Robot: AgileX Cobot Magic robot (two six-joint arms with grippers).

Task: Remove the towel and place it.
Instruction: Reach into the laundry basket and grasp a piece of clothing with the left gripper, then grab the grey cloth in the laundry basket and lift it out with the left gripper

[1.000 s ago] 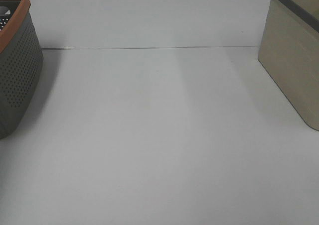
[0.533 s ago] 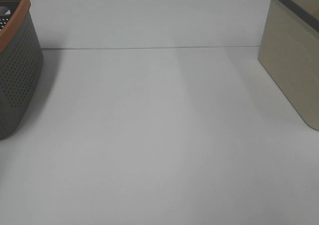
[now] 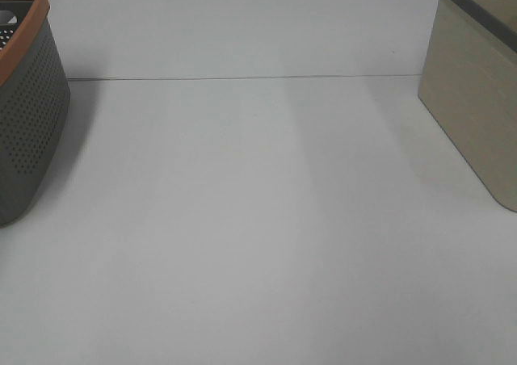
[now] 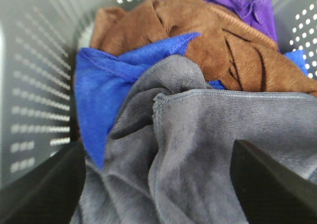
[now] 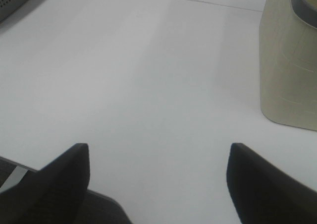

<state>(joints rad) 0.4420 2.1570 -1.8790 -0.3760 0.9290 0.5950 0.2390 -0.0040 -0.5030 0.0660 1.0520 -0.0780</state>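
Observation:
In the left wrist view, the dark grey towel [image 4: 198, 144] lies crumpled on top of a pile inside the perforated grey basket [image 4: 34, 85]. My left gripper [image 4: 158, 184] hangs open just above it, one finger on each side of the grey cloth, holding nothing. Under the towel lie a blue cloth [image 4: 104, 90], a brown cloth [image 4: 198, 35] and a purple cloth [image 4: 242, 3]. My right gripper [image 5: 158, 184] is open over the bare white table [image 5: 148, 85] and holds nothing. Neither gripper appears in the exterior high view.
The grey basket with an orange rim [image 3: 24, 106] stands at the table's left edge. A beige bin with a dark rim [image 3: 477, 82] stands at the right edge and also shows as the beige bin [image 5: 290, 60] in the right wrist view. White table [image 3: 258, 220] lies between them.

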